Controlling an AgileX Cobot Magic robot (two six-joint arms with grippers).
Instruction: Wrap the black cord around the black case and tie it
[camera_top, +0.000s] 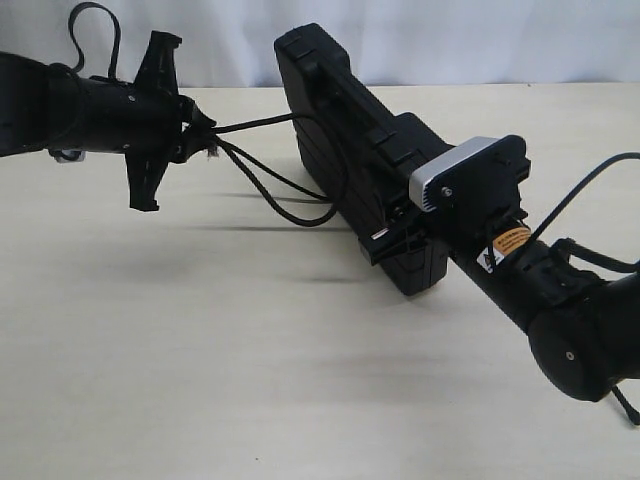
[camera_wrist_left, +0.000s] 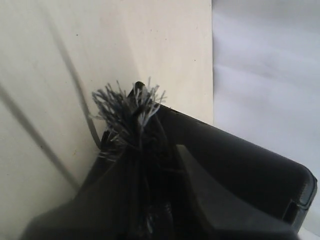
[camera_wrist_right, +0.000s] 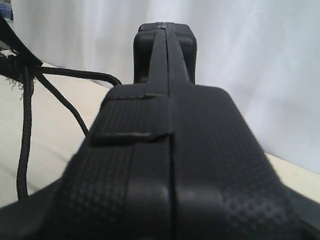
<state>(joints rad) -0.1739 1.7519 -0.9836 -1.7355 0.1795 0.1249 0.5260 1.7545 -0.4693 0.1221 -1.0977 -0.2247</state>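
Case's (camera_top: 335, 130) near end hidden behind camera (camera_top: 455, 180), cord (camera_top: 285, 195) lost behind case, left arm (camera_top: 60, 105) cut by edge, left gripper (camera_wrist_left: 145, 165) a dark blur

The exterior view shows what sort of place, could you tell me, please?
Most likely a robotics lab test bench: a bare cream tabletop, a plain white cloth backdrop behind it, and two black jointed robot arms reaching over it.
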